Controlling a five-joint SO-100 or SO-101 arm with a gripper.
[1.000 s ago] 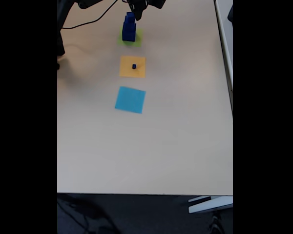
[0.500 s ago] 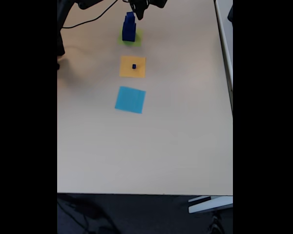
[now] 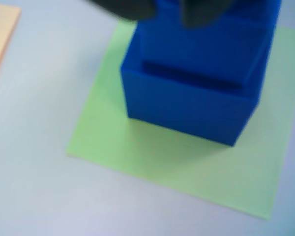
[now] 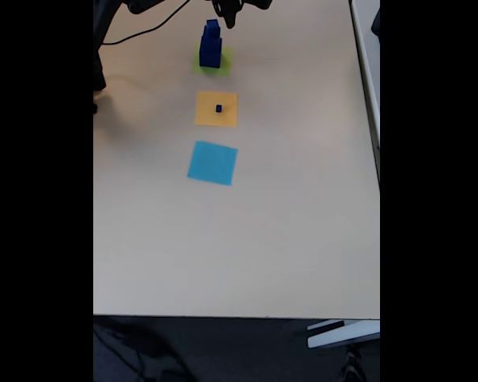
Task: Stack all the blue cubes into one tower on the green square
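A tower of blue cubes (image 4: 210,44) stands on the green square (image 4: 224,64) at the far end of the pale table (image 4: 287,223), the big cube at the bottom and smaller ones stepped up on top of it. In the wrist view the bottom cube (image 3: 187,105) sits toward the back of the green square (image 3: 137,152), with the next cube (image 3: 211,49) resting on it and set in from its front edge. The gripper (image 4: 231,11) hangs just above and a little to the right of the tower's top in the fixed view — dark and blurred against the arm, so I cannot tell whether its fingers are apart or together, nor whether they touch the top cube. In the wrist view two dark blurred fingertips (image 3: 125,7) poke in from the top edge, in front of the upper cubes. One tiny blue cube (image 4: 219,108) sits alone near the middle of the orange square (image 4: 207,118), well apart from the tower. Nearer the camera lies a light-blue square (image 4: 213,163), bare. A black cable (image 4: 147,30) trails across the table's far left corner.
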